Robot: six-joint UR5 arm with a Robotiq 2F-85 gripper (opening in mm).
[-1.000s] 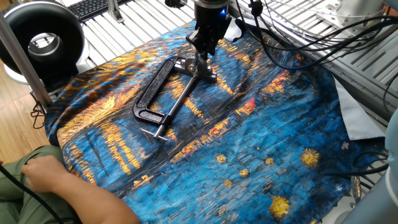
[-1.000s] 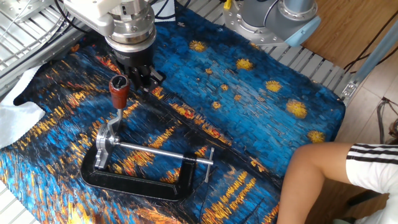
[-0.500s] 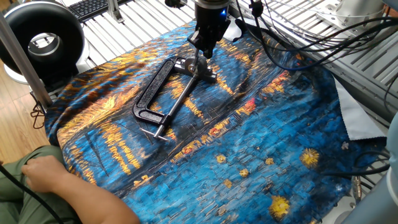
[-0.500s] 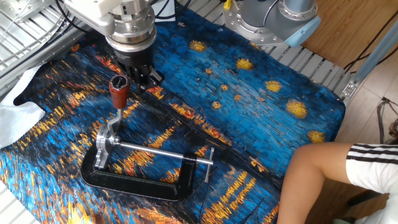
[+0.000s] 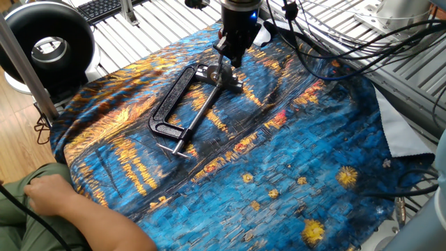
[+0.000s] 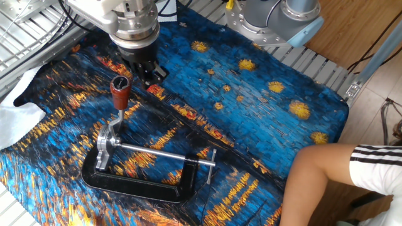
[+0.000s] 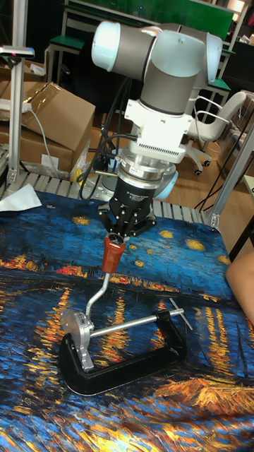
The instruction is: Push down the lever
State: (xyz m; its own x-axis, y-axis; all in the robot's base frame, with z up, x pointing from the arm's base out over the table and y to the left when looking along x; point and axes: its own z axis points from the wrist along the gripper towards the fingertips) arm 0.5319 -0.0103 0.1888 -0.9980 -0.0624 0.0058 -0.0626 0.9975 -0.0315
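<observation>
The lever (image 6: 118, 103) is a thin metal arm with a reddish-brown knob (image 7: 113, 254). It stands tilted upward from the silver head (image 6: 102, 148) of a black clamp (image 7: 120, 373) lying on the blue painted cloth. In one fixed view the knob (image 5: 225, 72) is mostly hidden under the tool. My gripper (image 6: 147, 73) hangs just behind and above the knob, its fingers drawn together with nothing between them. In the tall fixed view the gripper (image 7: 130, 236) sits right over the knob's top, touching or nearly so. My gripper (image 5: 233, 60) also shows above the clamp's head.
A person's arm (image 5: 63, 202) rests at the cloth's near-left corner and a bare leg (image 6: 339, 169) at the other side. A black round device (image 5: 45, 42) stands at the far left. Cables (image 5: 334, 42) trail behind, and a white rag (image 6: 16, 119) lies beside the cloth.
My gripper has hardly shifted. The lever and clamp have not moved.
</observation>
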